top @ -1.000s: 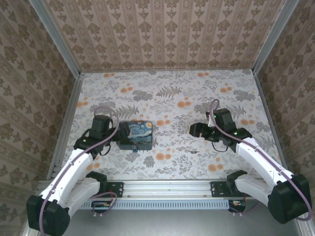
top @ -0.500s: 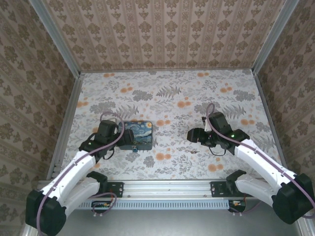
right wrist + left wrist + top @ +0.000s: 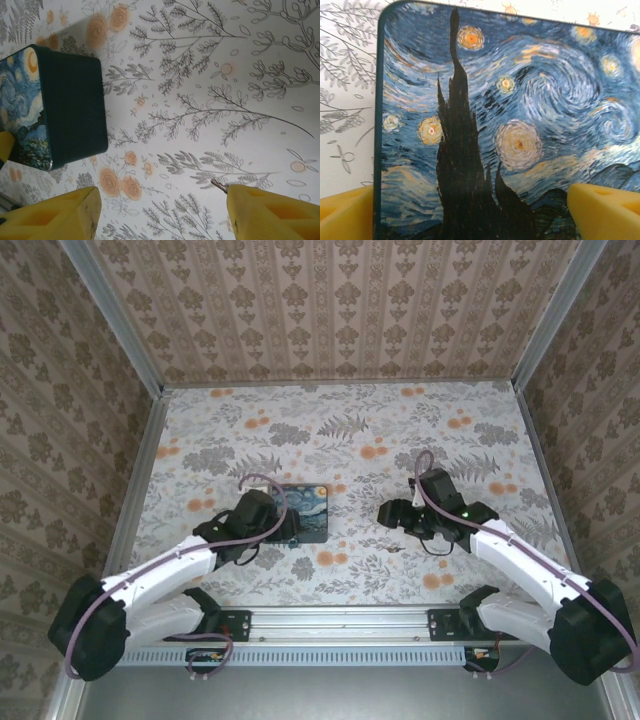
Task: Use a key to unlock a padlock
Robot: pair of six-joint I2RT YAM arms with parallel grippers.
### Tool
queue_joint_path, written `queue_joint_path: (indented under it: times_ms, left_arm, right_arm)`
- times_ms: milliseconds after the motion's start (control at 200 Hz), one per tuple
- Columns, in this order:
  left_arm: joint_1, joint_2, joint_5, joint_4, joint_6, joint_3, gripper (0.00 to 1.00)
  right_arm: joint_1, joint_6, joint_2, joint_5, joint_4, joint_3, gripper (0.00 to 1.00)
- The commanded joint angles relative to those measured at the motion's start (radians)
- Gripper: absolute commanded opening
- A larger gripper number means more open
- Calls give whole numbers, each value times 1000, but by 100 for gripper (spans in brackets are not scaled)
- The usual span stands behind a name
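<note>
Left pincer (image 3: 470, 202): blunt yellow fingers (image 3: 600, 212) spread as wide as they go, and they grip nothing. It hangs close over a flat rectangular box (image 3: 520, 125) with rounded corners. The lid is printed with a starry-night painting of swirling blues, yellow-ringed stars and a black cypress, and its surface is smooth with a slight sheen. One finger sits just past the box's edge, above the table (image 3: 345, 100). The other finger is above the lid. The lid is shut, so we cannot see what is inside.

Right pincer (image 3: 162, 200): its yellow fingers stand well apart, open, with only table between them. A slim metallic tip (image 3: 218, 184) juts out at the inner edge of one finger, and we cannot tell what it is. In the right wrist view the box lies well apart from this pincer, off to one side. The side wall facing the camera is plain dark teal, smooth and rounded at the corners. From the top camera, a strip of bare table lies between this pincer and the box.

The table has a flat pale covering printed with grey ferns and orange blossoms. The walls (image 3: 330, 310) are papered in a tan damask pattern and framed by aluminium rails.

Padlock: we cannot tell where it lies. The box's near-left side is under the left arm.
</note>
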Motion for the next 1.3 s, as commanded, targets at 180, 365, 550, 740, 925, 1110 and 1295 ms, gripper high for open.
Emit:
queue_joint_path:
  times_ms: [180,365,550,740,925,1110,1295]
  left_arm:
    - [-134,181,-37,148,-53,114,100]
    - [-184,330,-17,179,-51,213,100]
    - [-191,389,13,221,-64,230,100]
    - [-188,364,-3,234,-69,195,100]
    - [-164,333,20,265,-78,158,100]
    - [-129,334,31,276,-66,146,100]
    - [-78,338,53,307,-45,132,100]
  right_arm:
    - [28,107,87,-93,198,6,66]
    - [42,125,168,-86,258,40,65]
    - [47,142,224,-27,299,23,63]
    - [47,149,294,-19,360,27,58]
    - [47,146,356,-11,382,66,48]
    - [47,160,404,-5,412,98,44]
    - [47,177,465,-16,439,141,43]
